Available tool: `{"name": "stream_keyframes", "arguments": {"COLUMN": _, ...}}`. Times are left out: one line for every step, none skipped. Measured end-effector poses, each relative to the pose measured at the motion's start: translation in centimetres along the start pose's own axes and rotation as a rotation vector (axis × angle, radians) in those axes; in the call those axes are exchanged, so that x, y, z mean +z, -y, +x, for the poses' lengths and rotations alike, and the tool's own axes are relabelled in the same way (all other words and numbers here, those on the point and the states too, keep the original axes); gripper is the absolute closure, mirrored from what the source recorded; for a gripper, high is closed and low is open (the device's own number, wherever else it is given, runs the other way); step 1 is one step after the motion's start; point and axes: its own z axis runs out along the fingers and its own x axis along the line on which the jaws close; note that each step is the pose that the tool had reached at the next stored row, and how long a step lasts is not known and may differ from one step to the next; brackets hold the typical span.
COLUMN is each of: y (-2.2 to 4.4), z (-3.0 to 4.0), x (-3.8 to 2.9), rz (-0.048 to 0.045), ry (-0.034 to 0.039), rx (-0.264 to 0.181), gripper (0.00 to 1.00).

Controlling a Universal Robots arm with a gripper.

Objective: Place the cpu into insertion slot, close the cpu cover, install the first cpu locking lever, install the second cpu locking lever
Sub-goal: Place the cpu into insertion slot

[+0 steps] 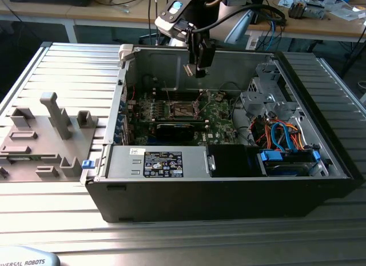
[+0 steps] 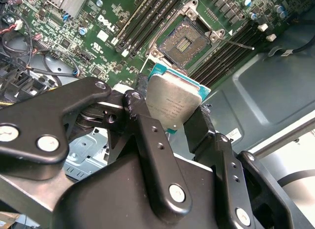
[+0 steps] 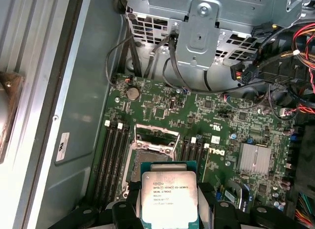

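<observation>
- My pincer (image 1: 196, 67) hangs at the upper middle of the exterior view, above the open case (image 1: 229, 183), pinching the cpu (image 3: 169, 197) by two opposite edges.
- The insertion slot (image 3: 150, 150) sits at that view's centre, well apart from the chip.
- I judge the chip light, stiff and slick-topped — and fragile underneath, so edges only.

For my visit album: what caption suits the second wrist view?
A black robot hand grips the small silver-topped square cpu near the empty dark square insertion slot in the green circuit board.
</observation>
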Motion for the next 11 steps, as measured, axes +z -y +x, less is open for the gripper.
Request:
{"name": "stream_keyframes", "arguments": {"y": 0.0, "z": 0.0, "x": 0.0, "rz": 0.0, "ry": 0.0001, "rx": 0.001, "gripper": 0.46}}
{"name": "stream_keyframes", "arguments": {"y": 0.0, "z": 0.0, "x": 0.0, "rz": 0.0001, "ry": 0.0002, "rx": 0.002, "gripper": 0.46}}
{"name": "stream_keyframes", "arguments": {"y": 0.0, "z": 0.0, "x": 0.0, "rz": 0.0001, "ry": 0.0004, "rx": 0.003, "gripper": 0.46}}
{"name": "stream_keyframes", "arguments": {"y": 0.0, "z": 0.0, "x": 0.0, "rz": 0.0, "ry": 0.0004, "rx": 0.005, "gripper": 0.46}}
{"name": "stream_keyframes", "arguments": {"y": 0.0, "z": 0.0, "x": 0.0, "rz": 0.0, "ry": 0.0005, "rx": 0.006, "gripper": 0.46}}
{"name": "stream_keyframes", "arguments": {"y": 0.0, "z": 0.0, "x": 0.0, "rz": 0.0, "ry": 0.0006, "rx": 0.007, "gripper": 0.46}}
{"name": "stream_keyframes", "arguments": {"y": 0.0, "z": 0.0, "x": 0.0, "rz": 0.0, "ry": 0.0007, "rx": 0.008, "gripper": 0.46}}
{"name": "stream_keyframes", "arguments": {"y": 0.0, "z": 0.0, "x": 0.0, "rz": 0.0, "ry": 0.0008, "rx": 0.01, "gripper": 0.46}}
{"name": "stream_keyframes", "arguments": {"y": 0.0, "z": 0.0, "x": 0.0, "rz": 0.0, "ry": 0.0009, "rx": 0.011, "gripper": 0.46}}
{"name": "stream_keyframes", "arguments": {"y": 0.0, "z": 0.0, "x": 0.01, "rz": 0.0, "ry": 0.0009, "rx": 0.012, "gripper": 0.46}}
{"name": "stream_keyframes", "arguments": {"y": 0.0, "z": 0.0, "x": 0.01, "rz": 0.0, "ry": 0.0011, "rx": 0.014, "gripper": 0.46}}
